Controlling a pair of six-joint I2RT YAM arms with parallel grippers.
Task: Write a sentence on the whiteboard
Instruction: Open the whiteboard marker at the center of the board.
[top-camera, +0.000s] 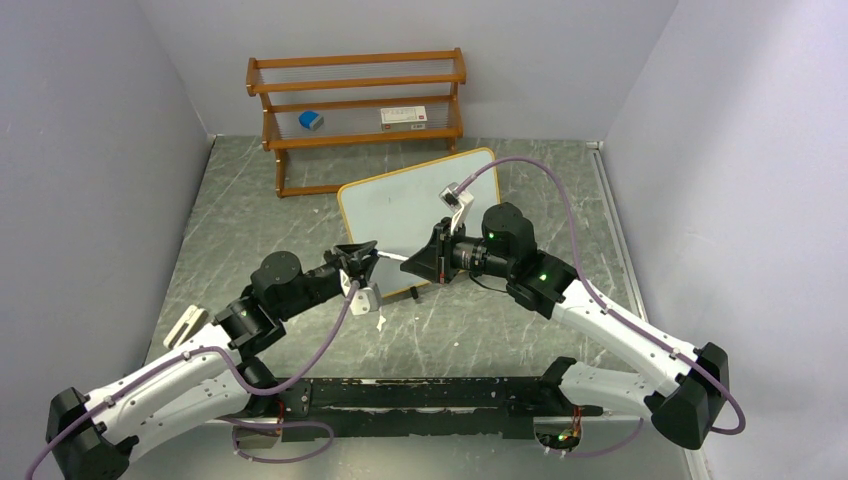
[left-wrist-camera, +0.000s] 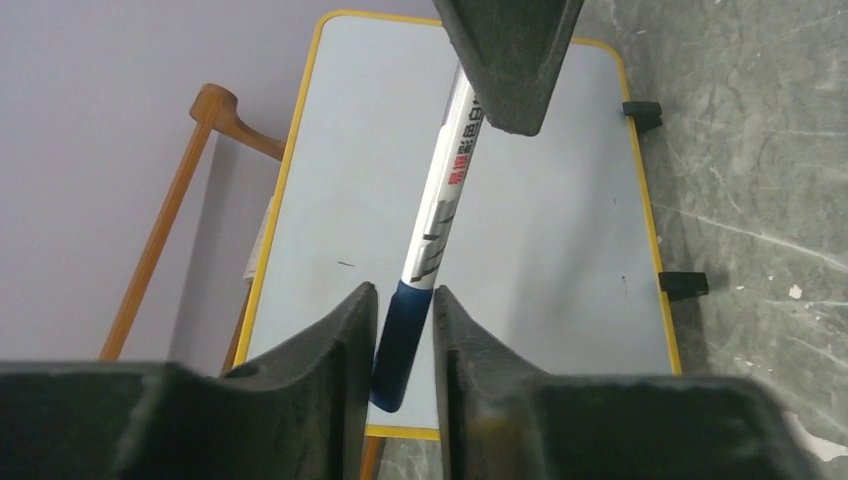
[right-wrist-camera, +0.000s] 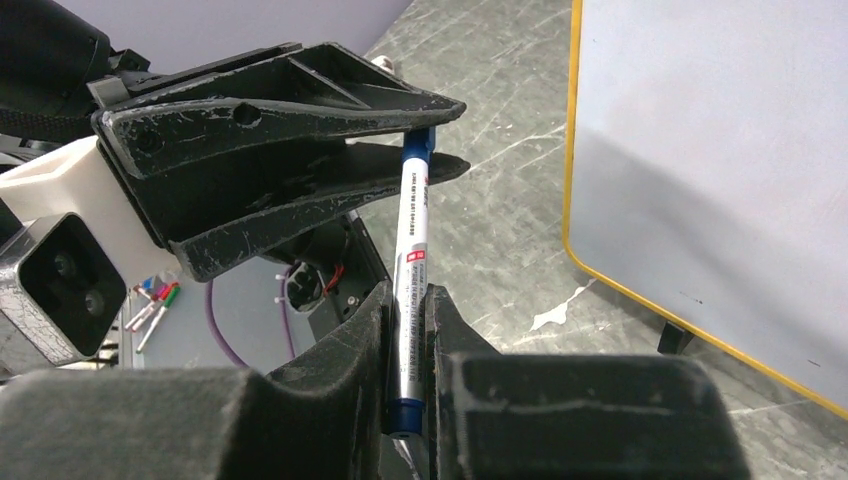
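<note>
The whiteboard (top-camera: 400, 205) leans upright at the table's middle, orange-framed; it also shows in the left wrist view (left-wrist-camera: 540, 250) and in the right wrist view (right-wrist-camera: 720, 150). Its face is blank apart from tiny specks; no sentence shows. A white marker (top-camera: 392, 257) with a blue cap hangs in the air between both grippers, in front of the board. My left gripper (top-camera: 362, 255) (left-wrist-camera: 404, 300) is closing on the marker's blue cap (left-wrist-camera: 400, 350). My right gripper (top-camera: 418, 262) (right-wrist-camera: 405, 300) is shut on the marker's barrel (right-wrist-camera: 413, 240), near its blue rear end.
A brown wooden shelf rack (top-camera: 355, 100) stands at the back, holding a blue item (top-camera: 311, 120) and a white box (top-camera: 403, 116). The board's black feet (left-wrist-camera: 683, 285) rest on the grey marbled table. A pale object (top-camera: 185, 325) lies at the left.
</note>
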